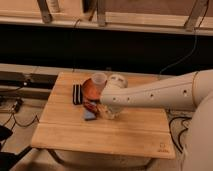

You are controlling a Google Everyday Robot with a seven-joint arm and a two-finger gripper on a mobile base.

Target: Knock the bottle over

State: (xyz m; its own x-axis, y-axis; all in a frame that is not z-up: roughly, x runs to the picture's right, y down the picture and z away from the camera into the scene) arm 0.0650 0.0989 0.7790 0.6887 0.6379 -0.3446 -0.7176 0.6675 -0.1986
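Light wooden desk point(125, 140) in mid view, dark shelving behind. Reaching in from beyond the right edge, a thick white arm point(160, 95), laid low across the back right part of the top and ending in a rounded wrist joint near the middle. Below that joint, at about the centre of the desk, the pincer point(103, 106), largely masked by the arm's own bulk; no telling whether apart or together. Just beside it, toward the front edge, the small clear bottle point(112, 114): only a pale lower part visible under the arm, the cap hidden, so upright or tilted not to be judged, nor whether touched by the pincer. Toward the back edge, left of the wrist joint, a translucent pale cup point(99, 79), upright, on or right against an orange-red dish point(88, 91). Left of the dish, nearer the left edge, a flat black object point(77, 94), lying lengthwise front to back. In front of the dish, close to the pincer's left, a small blue item point(90, 116) flat on the wood, with something dark reddish point(92, 105) between it and the dish; kind unclear. On the floor off the left edge, dark cables point(15, 117).
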